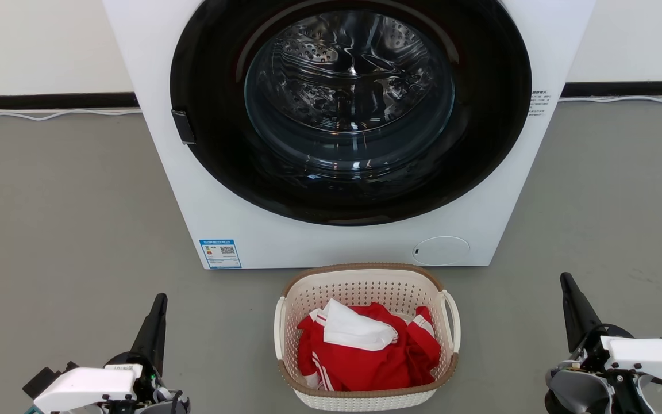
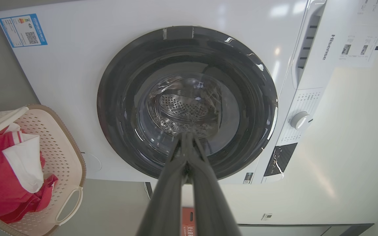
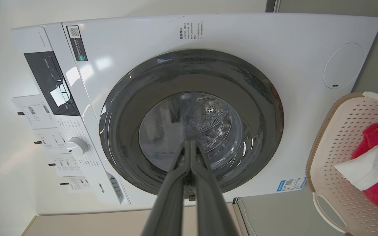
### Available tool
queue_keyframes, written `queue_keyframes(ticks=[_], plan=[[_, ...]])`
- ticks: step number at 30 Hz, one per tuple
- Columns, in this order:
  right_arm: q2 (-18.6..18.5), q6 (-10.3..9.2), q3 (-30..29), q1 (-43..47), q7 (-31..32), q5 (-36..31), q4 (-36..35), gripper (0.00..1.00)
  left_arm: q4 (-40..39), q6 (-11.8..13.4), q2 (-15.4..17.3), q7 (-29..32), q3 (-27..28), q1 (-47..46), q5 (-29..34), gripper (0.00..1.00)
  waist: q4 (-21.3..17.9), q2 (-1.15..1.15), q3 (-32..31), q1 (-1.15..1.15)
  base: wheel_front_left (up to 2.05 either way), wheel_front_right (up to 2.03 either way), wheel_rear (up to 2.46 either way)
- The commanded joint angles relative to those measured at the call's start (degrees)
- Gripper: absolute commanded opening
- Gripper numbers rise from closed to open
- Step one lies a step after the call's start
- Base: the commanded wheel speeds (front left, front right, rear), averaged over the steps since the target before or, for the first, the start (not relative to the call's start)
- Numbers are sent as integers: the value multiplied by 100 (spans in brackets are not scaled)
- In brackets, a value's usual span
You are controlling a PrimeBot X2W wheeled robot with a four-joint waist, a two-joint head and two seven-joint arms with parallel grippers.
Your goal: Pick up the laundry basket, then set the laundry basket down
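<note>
The laundry basket (image 1: 360,290) stands on the grey floor just in front of the washer. It is cream-white and perforated, with a brown rim and white loop handles, and red and white clothes lie in it. My left gripper (image 1: 160,299) is shut and empty, well to the basket's left. On the other side my right gripper (image 1: 565,279) is also shut and empty, well to the basket's right. Part of the basket (image 2: 61,154) sits at the lower left of the left wrist view, left of the shut fingertips (image 2: 186,136). In the right wrist view the basket (image 3: 336,137) sits at the right edge, right of the shut fingertips (image 3: 189,144).
A white front-loading washer (image 1: 250,218) with a dark round door (image 1: 497,126) shut stands directly behind the basket. White cables (image 1: 49,115) run along the wall's dark skirting. Bare grey floor (image 1: 66,230) lies on both sides of the basket.
</note>
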Motion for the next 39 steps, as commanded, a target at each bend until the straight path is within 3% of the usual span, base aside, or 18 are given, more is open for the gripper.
queue_keyframes(ticks=[1, 39], plan=[[-17, 42, 107, -65, 36, 37, -180, 0, -167, -35, 77, 36, 175, -291, -29, 0, 0, 0, 0, 0, 0, 0, 0], [-17, 42, 107, -65, 36, 38, -180, 0, -167, -35, 77, 36, 175, -291, -29, 0, 0, 0, 0, 0, 0, 0, 0]])
